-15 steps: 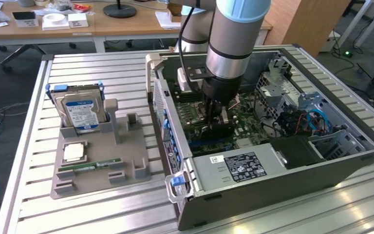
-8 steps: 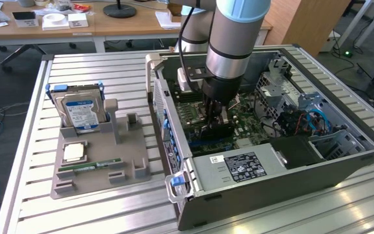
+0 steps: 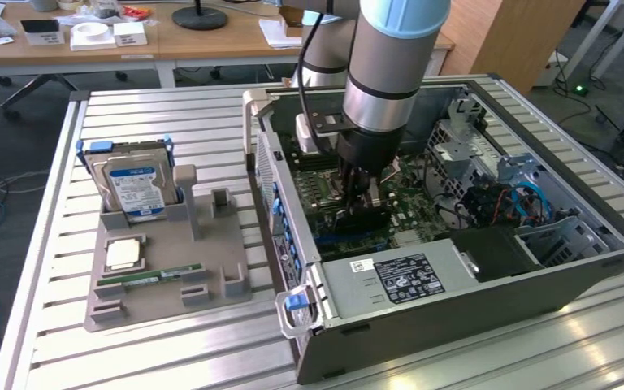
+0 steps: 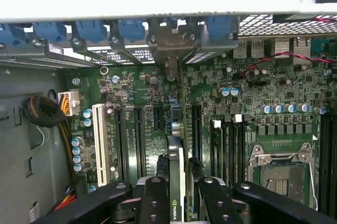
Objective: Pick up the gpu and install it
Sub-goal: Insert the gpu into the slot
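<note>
The gpu (image 4: 177, 182) is a thin dark card seen edge-on, standing upright over the motherboard's slots (image 4: 138, 140). Its silvery bracket (image 4: 175, 45) meets the case's rear wall. My gripper (image 4: 178, 200) is shut on the card's upper edge, one black finger (image 4: 154, 197) on each side. In the exterior view my gripper (image 3: 362, 203) reaches straight down into the open computer case (image 3: 290, 203), with the gpu (image 3: 363, 219) a dark shape beneath it over the green board.
A grey holder (image 3: 220, 280) on the exterior view's left carries a hard drive (image 3: 133, 188), a processor (image 3: 124, 253) and a green memory stick (image 3: 149, 278). Inside the case are the power supply (image 3: 393, 280), blue cables (image 3: 523, 203) and the processor socket (image 4: 281, 174).
</note>
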You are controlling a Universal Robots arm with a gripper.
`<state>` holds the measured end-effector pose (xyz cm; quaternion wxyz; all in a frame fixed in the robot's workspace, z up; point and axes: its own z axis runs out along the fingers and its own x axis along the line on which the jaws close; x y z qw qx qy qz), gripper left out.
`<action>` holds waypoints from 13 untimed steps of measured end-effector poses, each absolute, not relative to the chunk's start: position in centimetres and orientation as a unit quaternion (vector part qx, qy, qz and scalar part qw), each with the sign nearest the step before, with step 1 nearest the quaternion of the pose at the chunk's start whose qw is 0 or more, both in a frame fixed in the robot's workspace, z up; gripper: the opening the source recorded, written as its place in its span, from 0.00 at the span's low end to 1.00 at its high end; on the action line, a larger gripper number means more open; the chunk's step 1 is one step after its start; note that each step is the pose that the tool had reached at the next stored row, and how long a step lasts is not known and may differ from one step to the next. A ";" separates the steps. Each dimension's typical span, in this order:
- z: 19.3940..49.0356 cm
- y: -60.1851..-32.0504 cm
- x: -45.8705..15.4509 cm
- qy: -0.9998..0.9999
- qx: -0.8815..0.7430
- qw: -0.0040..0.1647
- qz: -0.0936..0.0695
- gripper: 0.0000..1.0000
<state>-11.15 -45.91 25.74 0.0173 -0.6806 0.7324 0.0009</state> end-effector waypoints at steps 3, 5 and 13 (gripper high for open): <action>25.7 -45.9 -11.2 0.732 -0.681 0.018 0.001 0.26; 25.7 -45.9 -11.2 0.733 -0.680 0.018 0.001 0.26; 25.7 -45.9 -11.7 0.732 -0.681 0.019 0.000 0.26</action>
